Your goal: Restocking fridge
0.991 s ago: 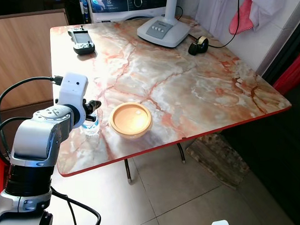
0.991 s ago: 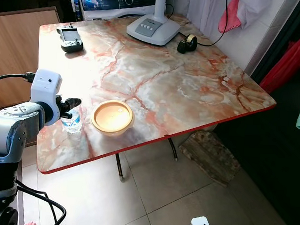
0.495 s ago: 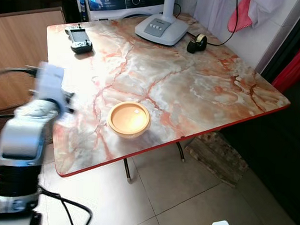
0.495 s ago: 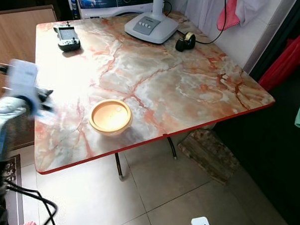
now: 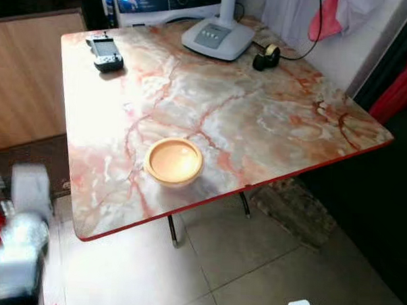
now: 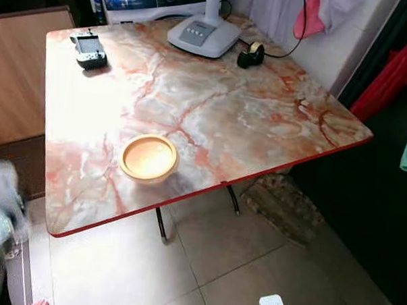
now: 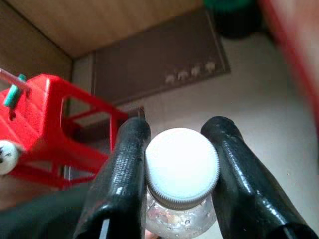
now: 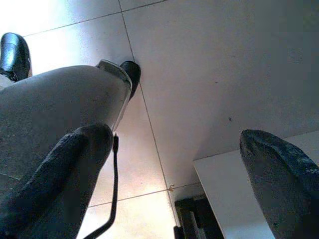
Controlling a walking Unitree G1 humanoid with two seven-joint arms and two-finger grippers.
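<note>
Marble-patterned in pink and white with a red rim, the table (image 5: 272, 122) stands before me on a pale tiled floor (image 5: 239, 269), a wooden cabinet (image 5: 24, 70) beyond its left edge. At its far end sit a white lamp base (image 5: 217, 38), a tape roll (image 5: 266, 57) just beside it and a dark handheld console (image 5: 106, 52) near the opposite corner; a tan bowl (image 5: 174, 161) rests near the front edge, well apart from them. My left arm (image 5: 17, 239) appears blurred, low at my left, off the table. From its wrist, my left gripper (image 7: 182, 174) is clenched on the bottle (image 7: 182, 167), one black finger (image 7: 124, 169) pressed to each side of the neck under the white cap, above a red stool (image 7: 55, 134) and a brown mat (image 7: 164, 55). My right gripper (image 8: 179, 164) hangs spread wide over the tiles.
</note>
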